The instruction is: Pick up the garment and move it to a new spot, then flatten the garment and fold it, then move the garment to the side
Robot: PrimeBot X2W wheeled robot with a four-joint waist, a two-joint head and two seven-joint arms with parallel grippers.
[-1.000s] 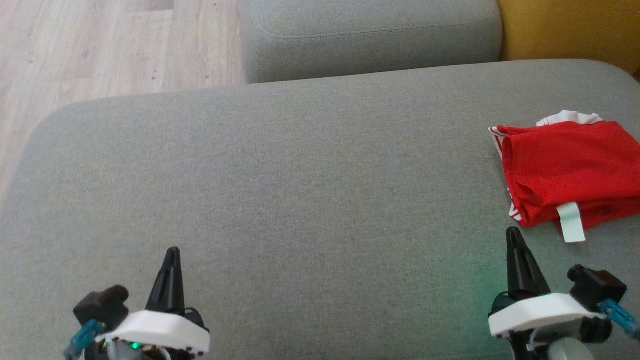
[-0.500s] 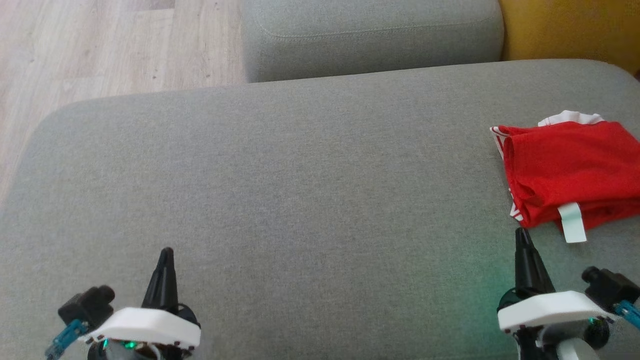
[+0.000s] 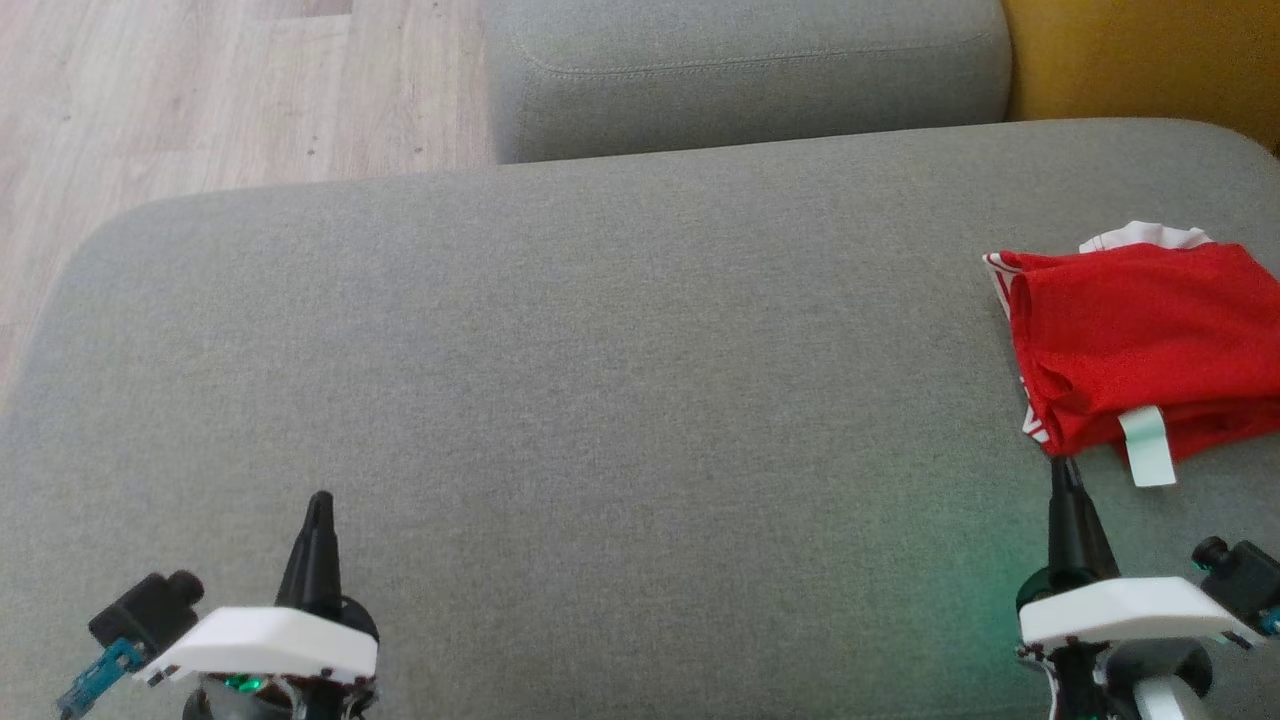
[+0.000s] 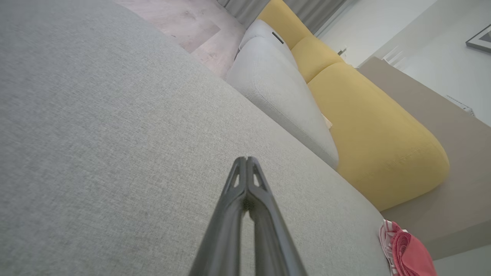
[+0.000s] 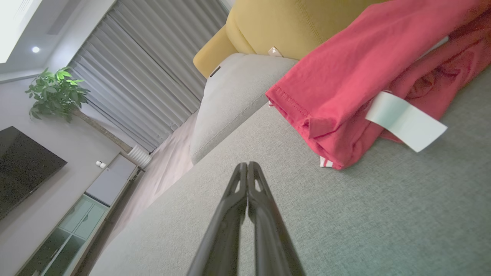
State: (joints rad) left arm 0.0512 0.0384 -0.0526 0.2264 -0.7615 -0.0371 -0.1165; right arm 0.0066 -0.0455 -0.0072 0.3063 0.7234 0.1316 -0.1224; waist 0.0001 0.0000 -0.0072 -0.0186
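Red garment (image 3: 1140,335) lies folded at the right edge of the grey cushion (image 3: 600,350); left end effector (image 3: 319,500) and right end effector (image 3: 1067,472) both pinched closed and empty, so best judged: back off without snagging the white tag (image 3: 1146,447).

grey sofa (image 3: 600,350), wooden floor (image 3: 200,90)

Left hand (image 4: 246,159): fingers pressed together above grey sofa seat (image 4: 96,134). Red garment (image 4: 406,253): bunched at the seat's right edge. Grey cushion (image 4: 276,88) and yellow cushion (image 4: 376,142) beyond.
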